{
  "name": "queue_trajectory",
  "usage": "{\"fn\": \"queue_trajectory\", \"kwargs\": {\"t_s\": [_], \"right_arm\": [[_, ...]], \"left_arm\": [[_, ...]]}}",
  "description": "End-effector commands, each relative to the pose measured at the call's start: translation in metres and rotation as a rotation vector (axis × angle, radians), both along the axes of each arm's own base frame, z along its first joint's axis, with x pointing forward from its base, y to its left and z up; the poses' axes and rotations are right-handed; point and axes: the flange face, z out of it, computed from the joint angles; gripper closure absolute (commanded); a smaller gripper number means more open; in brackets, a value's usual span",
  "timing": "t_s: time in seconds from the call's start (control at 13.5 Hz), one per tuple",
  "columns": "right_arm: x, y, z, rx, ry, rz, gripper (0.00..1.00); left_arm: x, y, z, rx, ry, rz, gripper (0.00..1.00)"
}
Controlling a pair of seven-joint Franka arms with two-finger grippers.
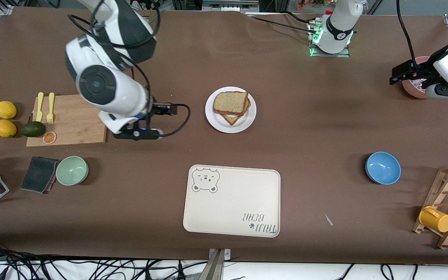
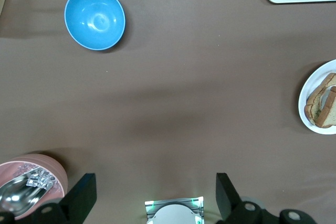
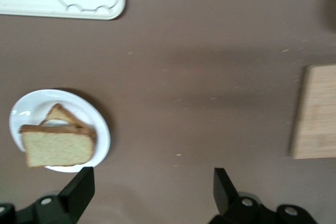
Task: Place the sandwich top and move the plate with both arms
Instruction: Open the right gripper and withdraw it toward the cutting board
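Nearest the front camera, at the lower middle of the frame, lies the cream bear-printed tray [image 1: 231, 201], bare. Above it, at frame centre, the plate [image 1: 230, 109] sits on the brown table [image 1: 325, 116] with the sandwich top [image 1: 230, 102] already lying on the stack of bread, turned a little askew from the slice under it.

The right gripper [image 3: 152, 190] hangs over bare table between the plate and the wooden cutting board [image 1: 72, 119], fingers spread wide and empty. The left gripper [image 2: 156, 195] hovers at the right edge of the frame, over the table just beside the pink bowl [image 1: 416, 82] of metal pieces, also wide open and holding nothing; that arm appears to be waiting.

By my judgement the bread is light, soft and easily dented, so it wants no squeezing now. The plate looks rigid, smooth and probably slippery, with a low rim; each gripper would best pinch that rim at facing edges and lift level, or the loose stack may slide.

What lies between the slices is hidden; only a pale sliver shows at the edge, possibly egg. In the front view the right gripper's fingers are largely covered by its own arm.
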Motion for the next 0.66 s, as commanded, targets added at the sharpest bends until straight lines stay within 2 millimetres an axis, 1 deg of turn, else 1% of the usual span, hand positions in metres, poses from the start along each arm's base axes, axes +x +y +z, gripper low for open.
{"fn": "queue_trajectory", "kwargs": {"t_s": [0.0,0.15,0.22,0.3,0.44,0.52,0.59], "right_arm": [[-0.03,-0.083,0.038,-0.025,-0.099,0.096,0.0],[-0.025,-0.146,0.063,-0.039,-0.165,0.002,0.0],[-0.024,-0.177,0.071,-0.041,-0.175,-0.044,0.0],[-0.025,-0.197,0.08,-0.04,-0.185,-0.081,0.0],[-0.029,-0.219,0.097,-0.042,-0.215,-0.12,0.0],[-0.034,-0.23,0.102,-0.05,-0.199,-0.14,0.0],[-0.039,-0.235,0.102,-0.057,-0.164,-0.146,0.0]], "left_arm": [[0.0,-0.002,0.007,-0.026,0.001,0.006,0.0],[0.0,-0.001,0.007,-0.026,0.001,0.008,0.0],[0.0,-0.002,0.007,-0.026,0.001,0.006,0.0],[0.0,-0.002,0.007,-0.026,0.0,0.006,0.0],[0.001,-0.002,0.006,-0.026,0.001,0.006,0.0],[0.001,-0.002,0.006,-0.026,0.001,0.006,0.0],[0.0,-0.002,0.007,-0.026,0.0,0.006,0.0]]}}
